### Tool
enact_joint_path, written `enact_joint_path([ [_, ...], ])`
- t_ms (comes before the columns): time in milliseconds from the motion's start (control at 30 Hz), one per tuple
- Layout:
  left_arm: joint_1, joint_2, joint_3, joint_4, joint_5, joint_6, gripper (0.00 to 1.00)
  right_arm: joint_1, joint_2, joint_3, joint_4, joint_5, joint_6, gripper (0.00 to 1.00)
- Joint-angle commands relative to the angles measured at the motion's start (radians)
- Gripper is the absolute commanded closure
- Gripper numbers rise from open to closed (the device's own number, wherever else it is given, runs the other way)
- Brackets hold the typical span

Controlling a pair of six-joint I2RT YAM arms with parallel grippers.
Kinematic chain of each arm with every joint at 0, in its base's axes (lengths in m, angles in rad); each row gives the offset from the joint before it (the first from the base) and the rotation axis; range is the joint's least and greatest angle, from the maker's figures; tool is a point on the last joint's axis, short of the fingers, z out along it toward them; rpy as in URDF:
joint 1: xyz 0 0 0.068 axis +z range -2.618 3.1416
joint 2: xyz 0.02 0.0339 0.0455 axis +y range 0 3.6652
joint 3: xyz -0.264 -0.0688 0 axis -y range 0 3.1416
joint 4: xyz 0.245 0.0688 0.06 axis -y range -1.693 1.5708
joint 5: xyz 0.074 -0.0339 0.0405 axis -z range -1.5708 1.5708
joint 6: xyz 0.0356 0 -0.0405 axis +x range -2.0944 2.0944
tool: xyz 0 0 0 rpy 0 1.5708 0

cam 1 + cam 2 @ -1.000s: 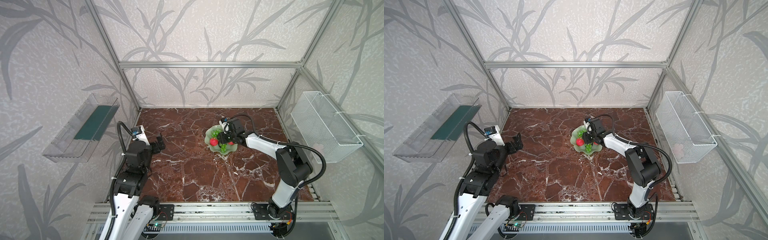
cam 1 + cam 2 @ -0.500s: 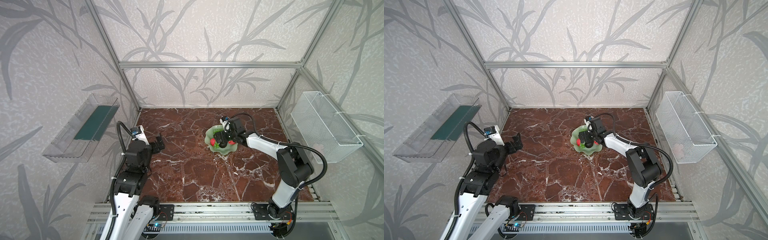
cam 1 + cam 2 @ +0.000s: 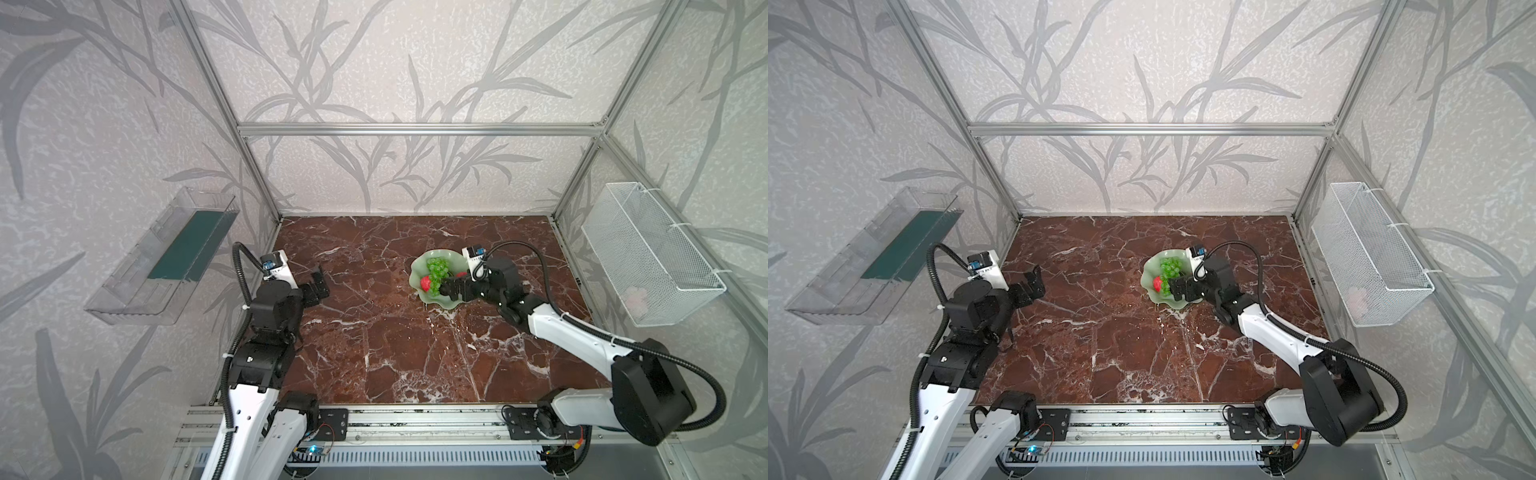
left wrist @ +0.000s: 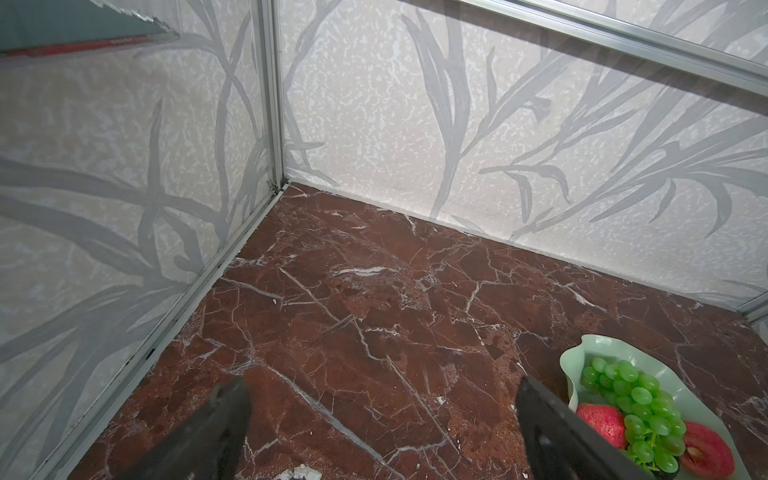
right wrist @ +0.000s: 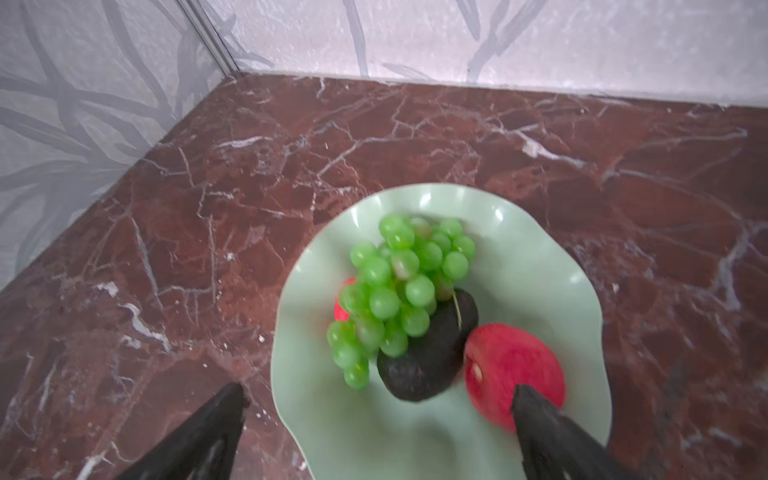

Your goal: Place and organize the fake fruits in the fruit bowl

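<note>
- Tabletop (image 3: 395, 353) of red-brown marble spreads nearest me.
- Left gripper (image 3: 316, 286) hovers high near the left wall (image 3: 124, 145), jaws apart, holding nothing.
- Right gripper (image 3: 449, 290) hangs at the fruit bowl's (image 5: 519, 257) near edge, jaws spread wide, empty.
- Inside the bowl, grapes (image 5: 399, 291) drape over the avocado (image 5: 424, 370); one red apple (image 5: 515, 365) sits just beside it, and a second red apple (image 5: 341, 307) peeks from behind the grapes.
</note>
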State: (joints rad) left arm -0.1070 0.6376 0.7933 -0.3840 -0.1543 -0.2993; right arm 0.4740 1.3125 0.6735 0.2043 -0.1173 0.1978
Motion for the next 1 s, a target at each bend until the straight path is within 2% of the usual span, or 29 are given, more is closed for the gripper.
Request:
enact_joint_path([
  [0, 0.007, 0.008, -0.032, 0.043, 0.038, 0.001, 0.01, -0.003, -0.095, -0.127, 0.165, 0.117, -0.031, 0.01],
  [67, 0.007, 0.024, -0.061, 0.098, 0.040, 0.000, 0.01, -0.003, -0.178, -0.205, 0.231, 0.179, -0.093, 0.01],
  [167, 0.008, 0.064, -0.114, 0.207, 0.031, -0.011, 0.01, -0.015, -0.271, -0.224, 0.198, 0.335, -0.167, 0.01],
  [267, 0.006, 0.098, -0.202, 0.406, 0.054, 0.057, 0.01, -0.072, -0.282, -0.251, 0.255, 0.411, -0.209, 0.01],
  [400, -0.002, 0.221, -0.251, 0.533, -0.055, 0.219, 0.01, -0.190, -0.184, -0.325, 0.448, 0.392, -0.220, 0.01],
  [467, 0.001, 0.316, -0.256, 0.578, -0.084, 0.245, 0.01, -0.235, -0.107, -0.350, 0.569, 0.392, -0.246, 0.01],
  [600, 0.004, 0.511, -0.356, 0.958, -0.166, 0.342, 0.01, -0.299, -0.055, -0.341, 0.659, 0.359, -0.285, 0.01],
  [700, 0.024, 0.667, -0.406, 1.154, -0.122, 0.356, 0.01, -0.372, -0.031, -0.349, 0.664, 0.256, -0.242, 0.01],
  [733, 0.032, 0.697, -0.398, 1.143, -0.102, 0.345, 0.01, -0.385, -0.037, -0.360, 0.657, 0.217, -0.229, 0.01],
  [767, 0.034, 0.700, -0.391, 1.079, -0.074, 0.329, 0.01, -0.386, -0.035, -0.373, 0.672, 0.203, -0.234, 0.01],
  [800, 0.041, 0.714, -0.399, 1.099, -0.054, 0.332, 0.01, -0.386, -0.027, -0.384, 0.690, 0.192, -0.235, 0.01],
  [967, 0.102, 0.919, -0.440, 1.378, -0.005, 0.289, 0.01, -0.388, 0.147, -0.376, 0.814, 0.152, -0.250, 0.01],
])
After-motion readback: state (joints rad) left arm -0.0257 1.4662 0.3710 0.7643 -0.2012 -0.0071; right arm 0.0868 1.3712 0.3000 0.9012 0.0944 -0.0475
